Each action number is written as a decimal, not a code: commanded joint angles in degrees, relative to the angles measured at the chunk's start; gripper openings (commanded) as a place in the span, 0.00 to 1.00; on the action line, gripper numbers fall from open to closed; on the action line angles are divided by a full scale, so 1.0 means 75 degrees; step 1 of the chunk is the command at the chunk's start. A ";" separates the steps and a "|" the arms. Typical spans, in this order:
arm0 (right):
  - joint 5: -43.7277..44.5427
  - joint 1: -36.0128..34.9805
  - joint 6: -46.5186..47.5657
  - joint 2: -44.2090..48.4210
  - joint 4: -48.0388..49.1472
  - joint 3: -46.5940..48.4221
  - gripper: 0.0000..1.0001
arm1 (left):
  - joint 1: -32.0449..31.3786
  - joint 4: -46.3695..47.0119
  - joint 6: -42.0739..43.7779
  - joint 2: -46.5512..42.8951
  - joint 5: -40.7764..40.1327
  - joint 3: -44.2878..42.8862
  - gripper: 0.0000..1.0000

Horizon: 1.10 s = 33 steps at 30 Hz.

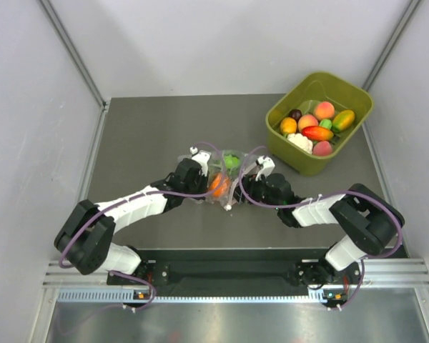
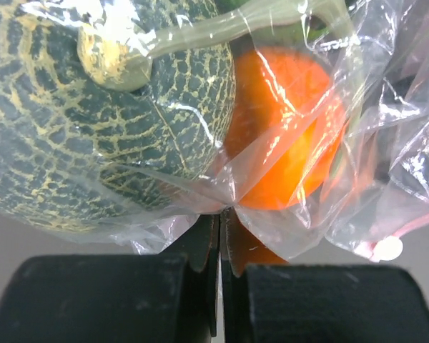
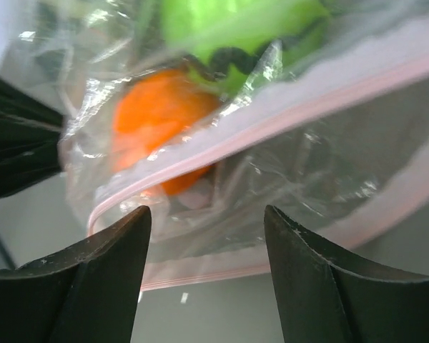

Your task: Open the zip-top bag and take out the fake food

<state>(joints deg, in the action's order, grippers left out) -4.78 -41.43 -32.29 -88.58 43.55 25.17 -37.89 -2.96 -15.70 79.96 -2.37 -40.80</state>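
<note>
At the middle of the desk [image 1: 143, 128], the top external view shows the zip-top bag [image 1: 226, 180] lying between both arms. Its long axis appears to run left to right. The left end effector [image 1: 204, 176] touches the bag's left side. The right end effector [image 1: 247, 183] sits just beside its right side. Both arms are about equally near. An olive-green tub [image 1: 357, 100] holding other toy food stands at far right, well apart from the bag.

Left wrist view: the left end effector is narrow, its jaws pinched together on a fold of bag film. The fake food [image 2: 200, 121] lies inside the bag directly ahead: a netted melon [image 2: 93, 121] on the left touches an orange fruit [image 2: 289, 136] on the right.

Right wrist view: the right end effector is wide and holds nothing. The pink zip strip [image 3: 286, 118] lies just ahead of the gap, crossing it diagonally from lower left to upper right. The orange fruit and a green fruit [image 3: 229, 28] sit beyond the strip. Judgement: the next move turns on this offset. The right fingers [image 3: 93, 279] must advance to straddle the strip before closing.

Markings: no brand or label is legible. Faint print on the film in the left wrist view is too small to read.
</note>
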 commanded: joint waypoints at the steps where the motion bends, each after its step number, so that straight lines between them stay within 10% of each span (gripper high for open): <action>1: 0.0929 -0.0066 0.0275 0.0173 -0.0462 0.0312 0.64 | -0.0034 0.0126 0.0031 -0.0326 0.0024 0.0061 0.00; 33: 0.0052 0.0497 0.0381 -0.1314 0.1165 0.1250 0.68 | -0.0034 0.0652 0.0254 0.0330 0.0281 -0.0244 0.00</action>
<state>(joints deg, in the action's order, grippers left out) -0.40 -38.06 -29.87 -97.32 44.77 32.36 -37.93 -2.48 -14.70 80.82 -1.96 -40.71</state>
